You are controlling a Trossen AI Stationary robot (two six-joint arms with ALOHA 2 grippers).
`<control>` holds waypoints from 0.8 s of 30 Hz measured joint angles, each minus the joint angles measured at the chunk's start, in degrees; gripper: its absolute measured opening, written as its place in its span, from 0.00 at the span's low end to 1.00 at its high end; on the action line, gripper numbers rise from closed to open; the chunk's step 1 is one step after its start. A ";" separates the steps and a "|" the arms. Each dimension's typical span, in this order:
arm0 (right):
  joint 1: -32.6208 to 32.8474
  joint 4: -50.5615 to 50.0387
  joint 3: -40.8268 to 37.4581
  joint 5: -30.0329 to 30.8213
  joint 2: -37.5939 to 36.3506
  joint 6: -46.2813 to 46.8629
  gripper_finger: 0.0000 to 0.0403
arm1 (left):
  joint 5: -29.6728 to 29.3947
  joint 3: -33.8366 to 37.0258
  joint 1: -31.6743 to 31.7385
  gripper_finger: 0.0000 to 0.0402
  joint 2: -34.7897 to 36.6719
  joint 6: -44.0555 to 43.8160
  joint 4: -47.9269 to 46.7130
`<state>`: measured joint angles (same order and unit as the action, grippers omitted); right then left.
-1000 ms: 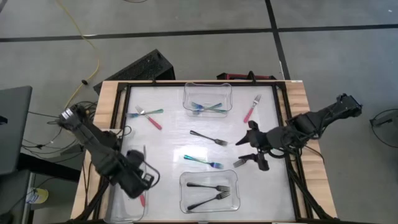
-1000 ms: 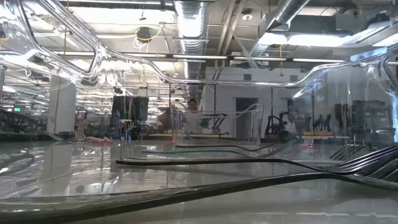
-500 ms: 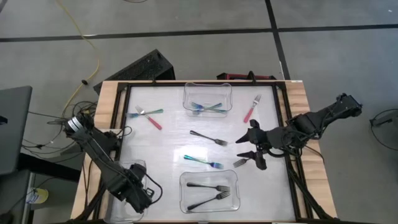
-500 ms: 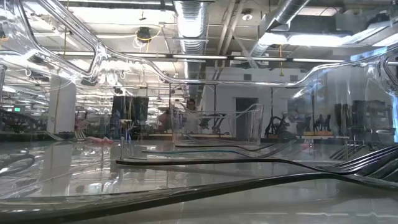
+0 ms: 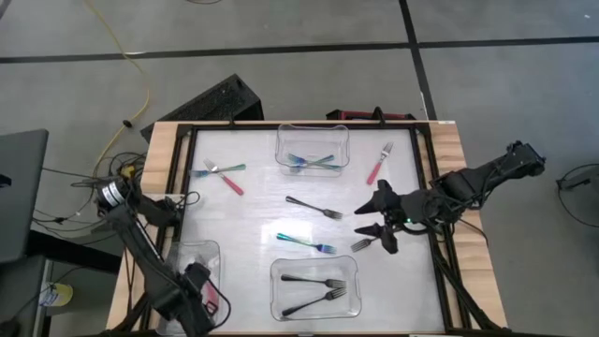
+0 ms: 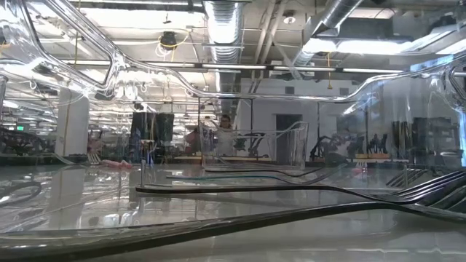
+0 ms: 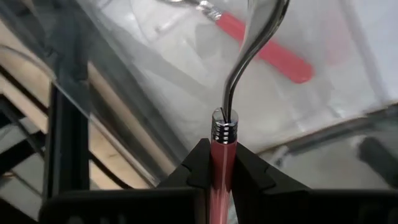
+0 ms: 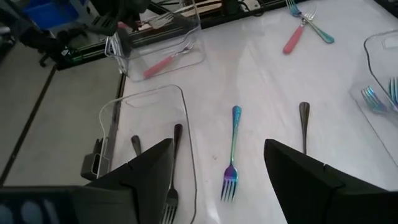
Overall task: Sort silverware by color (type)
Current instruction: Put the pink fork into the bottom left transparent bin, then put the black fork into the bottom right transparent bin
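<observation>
Your left gripper [image 7: 222,171] pinches a red fork [image 7: 222,180] between its fingers; your right gripper [image 5: 376,228] gapes wide, empty, just beside a black fork [image 5: 360,245].

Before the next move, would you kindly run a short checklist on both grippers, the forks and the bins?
1. Left gripper shut on red-handled fork: ok.
2. Left gripper over the left bin, which already holds one red fork: ok.
3. Right gripper open, holding nothing: ok.
4. Black fork lies just beside the right gripper: ok.
5. Near bin holds only black forks: ok.
6. All forks sorted: not ok; a teal fork lies loose.
</observation>
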<state>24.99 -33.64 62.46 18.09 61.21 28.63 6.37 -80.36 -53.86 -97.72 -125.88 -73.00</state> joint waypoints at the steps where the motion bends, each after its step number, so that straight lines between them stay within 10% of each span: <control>1: -0.11 0.01 0.00 0.03 0.00 0.46 0.68 | 0.04 0.25 -0.56 0.04 -0.40 0.02 0.35; 12: -1.88 1.95 -0.02 1.81 0.00 1.50 0.68 | -2.29 2.65 -0.70 0.08 -2.83 3.39 5.54; 24: -3.82 2.50 -0.02 1.73 0.00 1.39 0.68 | -1.26 2.57 2.88 0.41 -2.75 13.47 4.09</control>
<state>21.17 -31.14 62.43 19.82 61.21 30.02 5.11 -77.79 -50.98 -100.48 -112.41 -68.90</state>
